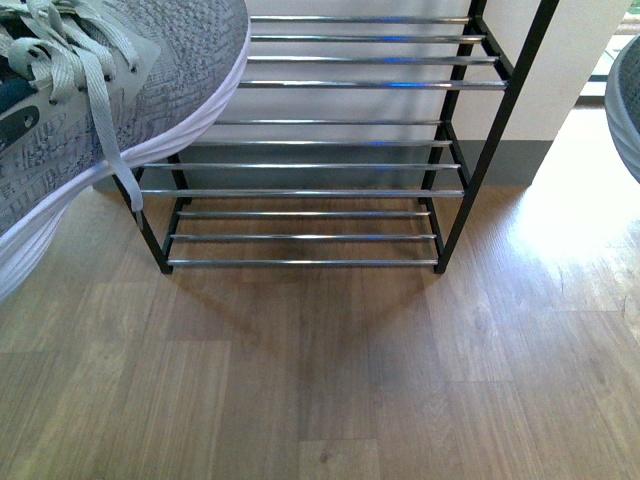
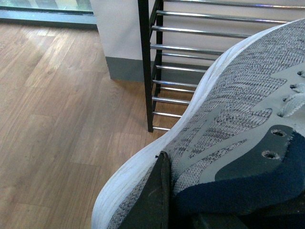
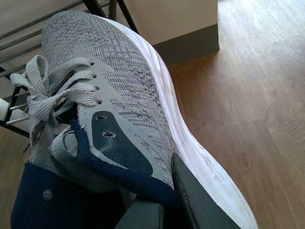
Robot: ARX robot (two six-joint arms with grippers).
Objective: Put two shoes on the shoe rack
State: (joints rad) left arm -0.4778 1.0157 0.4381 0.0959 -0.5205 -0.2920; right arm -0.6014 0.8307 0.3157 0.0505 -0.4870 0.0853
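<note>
Two grey knit shoes with white soles are held in the air in front of the shoe rack (image 1: 300, 190), a black frame with chrome bars standing on the floor. One shoe (image 1: 120, 90) fills the upper left of the front view, its laces hanging; my left gripper (image 2: 181, 191) is shut on its collar, with a dark finger (image 2: 155, 195) pressed against the outer side. Only an edge of the other shoe (image 1: 625, 110) shows at the far right. My right gripper (image 3: 162, 200) is shut on that shoe (image 3: 124, 86) at the collar, finger (image 3: 195, 200) outside. Neither gripper shows in the front view.
Light wooden floor (image 1: 320, 380) stretches from the rack toward the camera. Behind the rack stands a white wall with a grey skirting (image 1: 520, 160). Bright light falls on the floor at the right (image 1: 570, 220). The rack's black post (image 2: 145, 71) is close to the left shoe's toe.
</note>
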